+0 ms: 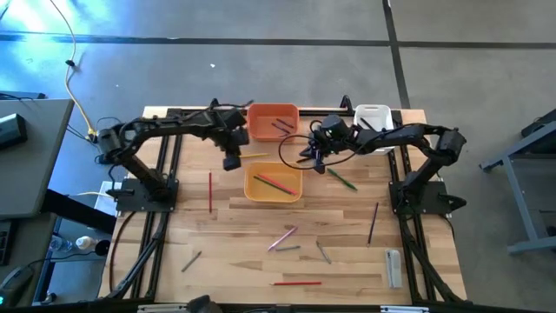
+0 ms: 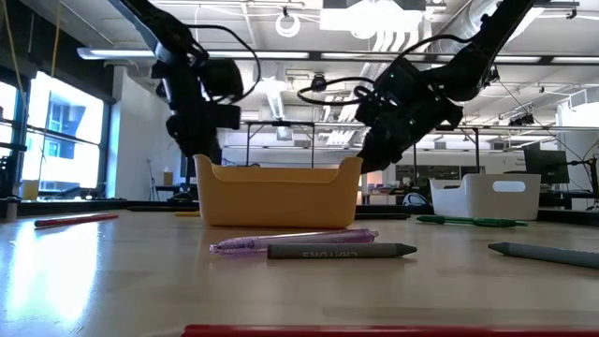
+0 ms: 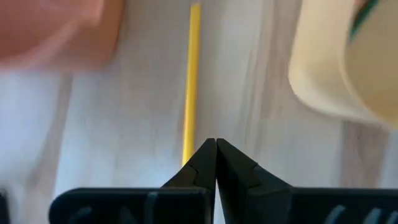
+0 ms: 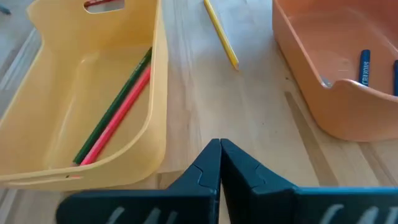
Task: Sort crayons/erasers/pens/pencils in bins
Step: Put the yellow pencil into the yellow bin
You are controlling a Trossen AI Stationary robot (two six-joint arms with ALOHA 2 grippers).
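1. Left gripper (image 3: 216,149) is pinched tight and empty, hovering just above the yellow pencil (image 3: 191,81) that lies between the orange bin (image 1: 273,121) and the yellow bin (image 1: 273,185).
2. Right gripper (image 4: 220,152) is likewise closed and empty, near the same gap.
3. Risk — descending with closed fingers would push the pencil away; the arms could collide.

1. The high view looks straight down from well above, taking in the whole desk (image 1: 261,252), both arms and the floor around.
2. The low view sits at desk-top height, facing level across the wood into the room, close to a grey crayon (image 2: 342,251).
3. The left wrist view looks down past the left tool (image 3: 216,144), very near a yellow pencil (image 3: 191,81).
4. The right wrist view faces past the right tool (image 4: 220,146); it shares the yellow bin (image 4: 68,106), orange bin (image 4: 323,68) and that pencil with the high view.
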